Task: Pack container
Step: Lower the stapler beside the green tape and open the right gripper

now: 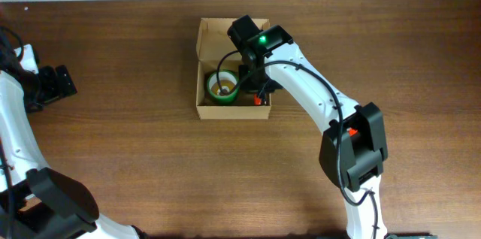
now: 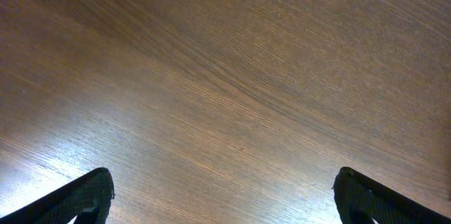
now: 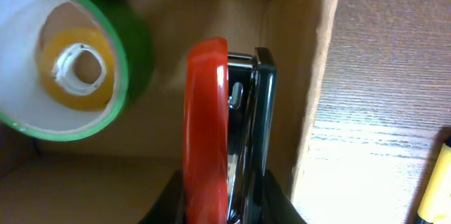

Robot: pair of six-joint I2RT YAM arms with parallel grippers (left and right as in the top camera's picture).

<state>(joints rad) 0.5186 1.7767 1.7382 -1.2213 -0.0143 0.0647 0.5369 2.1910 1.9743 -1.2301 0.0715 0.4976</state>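
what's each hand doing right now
Left hand: open, holding nothing.
Right hand: closed on the red and black stapler, inside the container.

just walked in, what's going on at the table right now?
The right pincer is down inside the tan-brown cardboard box, gripping a red and black stapler close to the box's right wall. A green tape roll already sits in the box with a smaller yellow roll inside its core. The left pincer is open and idle over the bare wooden table, well to the box's left.
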